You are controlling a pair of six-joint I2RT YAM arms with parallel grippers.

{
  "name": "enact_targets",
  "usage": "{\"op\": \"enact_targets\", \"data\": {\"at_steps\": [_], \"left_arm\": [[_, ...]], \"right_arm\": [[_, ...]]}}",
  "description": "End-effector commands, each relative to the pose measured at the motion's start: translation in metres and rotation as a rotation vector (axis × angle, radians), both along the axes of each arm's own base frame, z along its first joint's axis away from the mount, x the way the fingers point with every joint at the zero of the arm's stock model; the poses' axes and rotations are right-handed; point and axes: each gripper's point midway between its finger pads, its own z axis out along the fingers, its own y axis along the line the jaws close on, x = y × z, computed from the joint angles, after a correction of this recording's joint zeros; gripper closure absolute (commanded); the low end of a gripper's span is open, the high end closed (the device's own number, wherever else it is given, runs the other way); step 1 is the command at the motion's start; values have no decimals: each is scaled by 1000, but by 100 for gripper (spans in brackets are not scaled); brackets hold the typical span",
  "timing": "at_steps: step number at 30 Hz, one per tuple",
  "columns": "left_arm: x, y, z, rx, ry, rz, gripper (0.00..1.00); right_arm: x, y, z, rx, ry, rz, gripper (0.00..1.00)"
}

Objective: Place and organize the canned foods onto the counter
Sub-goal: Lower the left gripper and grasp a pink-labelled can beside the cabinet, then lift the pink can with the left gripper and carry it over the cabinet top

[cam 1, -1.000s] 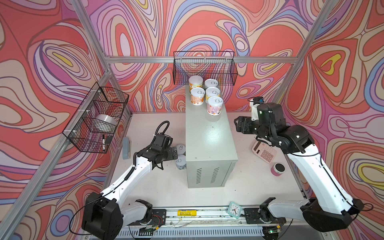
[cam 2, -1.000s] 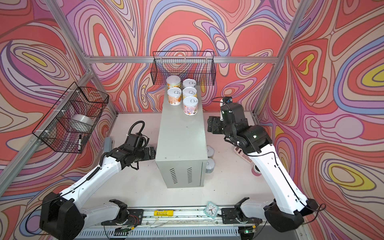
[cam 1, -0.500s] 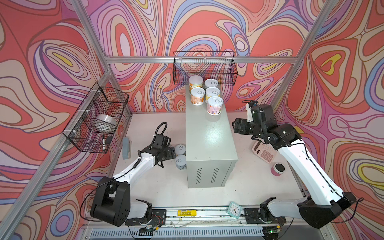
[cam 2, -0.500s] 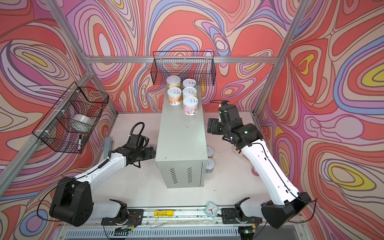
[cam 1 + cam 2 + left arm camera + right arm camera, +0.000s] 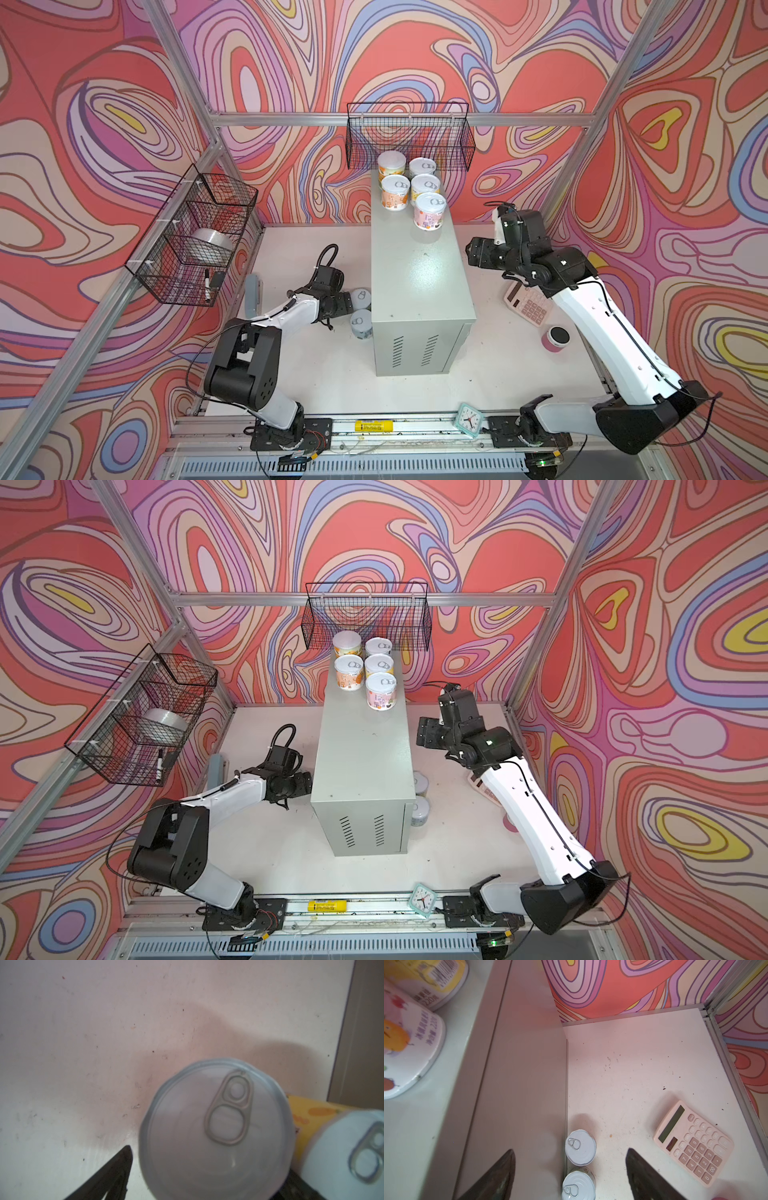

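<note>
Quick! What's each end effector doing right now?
Left end effector: jaws around a tin; cannot tell if it grips.
Right end effector: open, empty.

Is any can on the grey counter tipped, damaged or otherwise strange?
None is tipped or dented, as far as the top views show. One stands out: the far-left can on the counter shows a plain lid without a pull tab, unlike the four cans beside it, so it may stand upside down.

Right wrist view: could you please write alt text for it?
Seen between the open jaws of the right gripper, two short silver-lidded tins stand on the white tabletop beside the tall light-grey metal box; a pink calculator lies nearby, and two paper-labelled tins sit on its top.
</note>
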Motion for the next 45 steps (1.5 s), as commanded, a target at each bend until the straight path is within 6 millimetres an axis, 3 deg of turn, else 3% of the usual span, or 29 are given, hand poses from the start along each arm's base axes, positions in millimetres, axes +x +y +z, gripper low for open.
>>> {"op": "enact_targets", "data": {"at_steps": [1, 8, 21, 28, 29, 31, 32, 36, 45], "left_arm": [[20, 8, 5, 6, -40, 57, 7], [29, 9, -4, 10, -29, 65, 10], [38, 14, -16, 52, -2, 89, 27], [39, 13, -15, 56, 5, 83, 55], [39, 13, -15, 53, 7, 80, 63], [39, 13, -14, 59, 12, 74, 100], [39, 12, -11, 59, 14, 61, 100], [34, 10, 12, 51, -14, 19, 100], [-11, 11, 100, 27, -64, -50, 100]], "right_arm": [[3, -1, -3, -4, -4, -1, 14], [6, 2, -10, 1, 6, 11, 14], [10, 12, -27, 43, 34, 33, 15], [7, 12, -30, 50, 25, 36, 16], [7, 12, -28, 53, 23, 38, 16], [6, 13, -22, 61, 9, 41, 16], [6, 12, -20, 63, 0, 39, 16], [2, 6, -13, 60, -7, 21, 16], [-14, -12, 0, 53, -26, -12, 16]]}}
